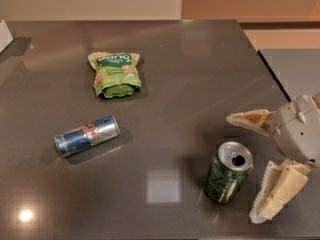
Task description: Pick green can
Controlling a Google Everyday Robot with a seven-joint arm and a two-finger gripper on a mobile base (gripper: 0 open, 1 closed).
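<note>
The green can [228,172] stands upright on the dark grey table [190,74] at the lower right, its silver top and pull-tab hole facing up. My gripper [244,167] is at the right edge of the camera view, just right of the can, with its two cream fingers spread wide. One finger [248,120] lies above and behind the can. The other finger [277,191] lies right of and in front of it. Neither finger touches the can.
A slim blue-and-silver can [87,135] lies on its side at the left. A light green snack bag [115,74] lies at the upper middle. The table's right edge [265,66] runs close behind the gripper. A white object [4,34] sits at the far left.
</note>
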